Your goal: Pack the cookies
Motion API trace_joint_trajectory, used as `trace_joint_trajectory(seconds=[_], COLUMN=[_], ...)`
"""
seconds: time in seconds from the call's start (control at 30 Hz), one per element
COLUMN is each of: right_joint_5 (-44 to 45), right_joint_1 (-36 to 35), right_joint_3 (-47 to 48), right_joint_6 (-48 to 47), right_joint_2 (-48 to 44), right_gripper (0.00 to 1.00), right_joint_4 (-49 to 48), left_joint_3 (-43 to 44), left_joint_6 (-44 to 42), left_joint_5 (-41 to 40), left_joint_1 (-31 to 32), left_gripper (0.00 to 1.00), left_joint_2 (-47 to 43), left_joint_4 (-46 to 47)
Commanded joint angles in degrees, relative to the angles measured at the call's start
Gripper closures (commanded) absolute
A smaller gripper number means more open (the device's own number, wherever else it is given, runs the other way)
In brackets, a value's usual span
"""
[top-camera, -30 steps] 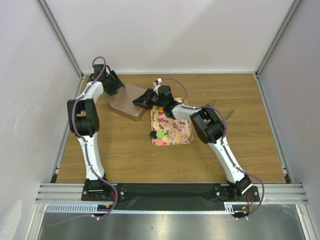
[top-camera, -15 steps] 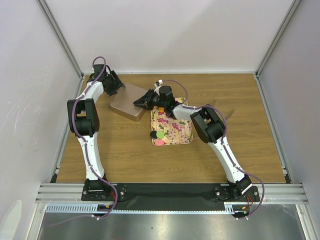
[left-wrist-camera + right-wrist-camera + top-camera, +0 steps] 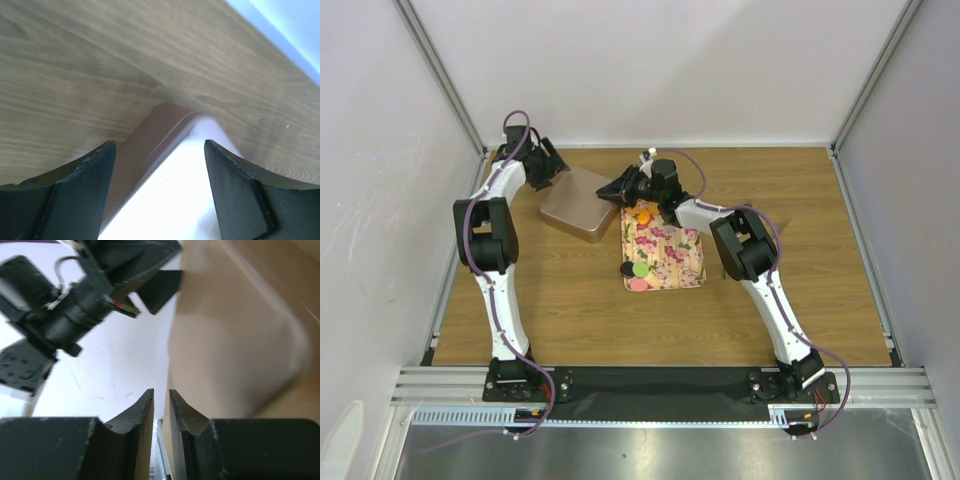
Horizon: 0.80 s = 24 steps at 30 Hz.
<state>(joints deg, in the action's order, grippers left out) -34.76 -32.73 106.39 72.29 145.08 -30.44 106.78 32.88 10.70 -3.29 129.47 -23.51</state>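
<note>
The cookies lie on the floral tray (image 3: 670,258): an orange one (image 3: 644,214) at its far end, and a black (image 3: 628,269), a green (image 3: 641,268) and a pink one (image 3: 640,284) at its near left corner. A closed brown box (image 3: 578,203) stands left of the tray. My left gripper (image 3: 555,172) is open over the box's far left corner (image 3: 165,125), with its fingers (image 3: 90,170) on either side of it. My right gripper (image 3: 605,191) hovers at the box's right edge, jaws almost together with nothing seen between them (image 3: 160,391). The box (image 3: 230,340) lies blurred to its right.
Aluminium frame posts and white walls close in the wooden table (image 3: 800,270) on three sides. The left arm (image 3: 85,305) shows ahead of my right gripper in the right wrist view.
My right gripper has pulled back toward the far right, away from the box's edge, uncovering the orange cookie on the tray. The left arm has barely moved.
</note>
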Motion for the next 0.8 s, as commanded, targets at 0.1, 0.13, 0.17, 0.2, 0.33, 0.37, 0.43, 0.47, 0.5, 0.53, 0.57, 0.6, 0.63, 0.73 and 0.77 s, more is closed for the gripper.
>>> trace_joint_trajectory(seconds=[0.1, 0.13, 0.17, 0.2, 0.33, 0.37, 0.43, 0.47, 0.5, 0.53, 0.57, 0.6, 0.63, 0.73, 0.77], right_joint_5=[-4.0, -4.1, -4.3, -4.1, -2.0, -1.6, -1.3, -0.8, -0.5, 0.3, 0.7, 1.4, 2.2, 9.0, 10.8], right_joint_1=[2.1, 2.2, 2.4, 2.6, 3.5, 3.7, 4.3, 5.0, 5.6, 6.0, 6.4, 7.5, 7.9, 9.3, 9.4], right_joint_3=[8.7, 9.2, 9.4, 9.1, 4.9, 3.6, -0.5, -2.1, -3.7, -7.1, -8.9, -10.6, -12.7, -20.0, -22.8], right_joint_6=[-3.5, -4.0, -5.2, -6.2, -11.0, -11.7, -14.4, -15.5, -16.6, -19.4, -20.6, -22.4, -23.9, -30.7, -34.4], right_joint_2=[-2.5, -3.0, -3.4, -4.8, -10.2, -11.7, -16.2, -17.8, -19.5, -23.7, -25.7, -28.3, -30.8, -41.8, -47.4], right_gripper=[0.75, 0.75, 0.75, 0.74, 0.74, 0.73, 0.72, 0.71, 0.71, 0.7, 0.7, 0.69, 0.67, 0.61, 0.59], right_joint_4=[2.4, 3.1, 3.7, 4.2, 7.6, 7.4, 7.7, 8.8, 9.4, 10.9, 11.8, 12.9, 14.2, 21.4, 23.3], left_joint_3=[6.0, 6.2, 6.5, 6.3, 2.7, 1.2, -0.8, -3.0, -4.2, -5.4, -6.9, -9.5, -11.1, -17.1, -19.5], left_joint_6=[-1.8, -1.9, -2.0, -2.4, -1.7, -1.6, -1.2, -1.2, -1.1, -0.8, -0.8, -0.8, -0.7, -0.7, -1.0], left_joint_5=[0.3, 0.3, 0.0, -0.2, 0.5, 0.2, 0.2, 0.3, 0.0, -0.1, 0.0, -0.2, -1.1, -2.2, -2.5], left_joint_1=[-2.5, -2.7, -2.9, -2.9, -2.6, -2.3, -1.7, -1.0, -0.5, 0.0, 1.3, 1.9, 2.6, 6.2, 8.0], left_gripper=[0.21, 0.21, 0.21, 0.21, 0.22, 0.21, 0.21, 0.21, 0.21, 0.21, 0.21, 0.21, 0.21, 0.21, 0.21], left_joint_2=[-4.0, -4.7, -5.2, -5.9, -10.6, -12.9, -15.7, -17.2, -20.6, -22.1, -24.2, -27.7, -30.0, -37.9, -39.7], left_joint_4=[0.0, -0.2, -0.4, -0.4, 1.8, 2.1, 2.9, 3.4, 3.6, 4.3, 4.9, 5.0, 5.5, 5.9, 5.1])
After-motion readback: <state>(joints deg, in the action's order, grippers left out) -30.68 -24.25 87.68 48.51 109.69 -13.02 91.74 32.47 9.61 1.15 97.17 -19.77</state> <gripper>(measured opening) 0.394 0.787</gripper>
